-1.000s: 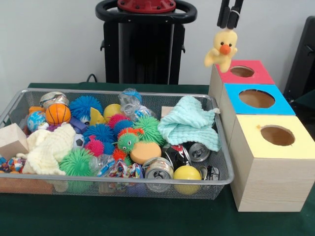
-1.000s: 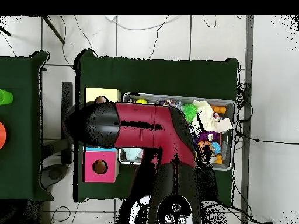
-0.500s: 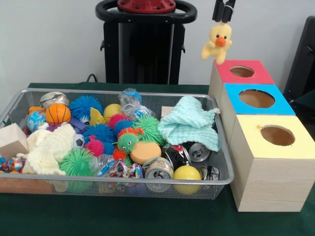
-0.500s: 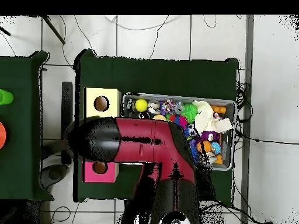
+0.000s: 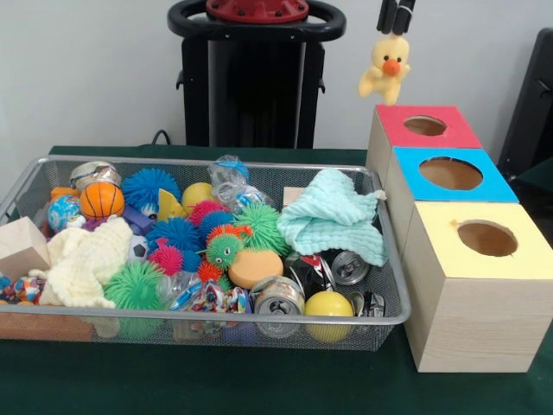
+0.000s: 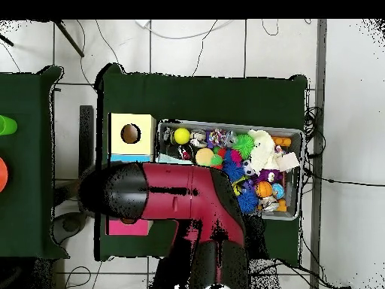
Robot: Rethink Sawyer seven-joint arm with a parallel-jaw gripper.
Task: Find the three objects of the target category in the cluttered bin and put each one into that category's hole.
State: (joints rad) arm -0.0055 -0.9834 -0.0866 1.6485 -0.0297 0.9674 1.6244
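Your gripper (image 5: pixel 394 30) is clamped on the yellow plush duck (image 5: pixel 386 67), which hangs in the air above the red box (image 5: pixel 415 138), left of its hole (image 5: pixel 425 126).

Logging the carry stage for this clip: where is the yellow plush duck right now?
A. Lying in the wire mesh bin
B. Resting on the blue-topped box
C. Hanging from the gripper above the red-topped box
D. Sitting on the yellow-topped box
C: the yellow plush duck dangles from the gripper, above the red-topped box.
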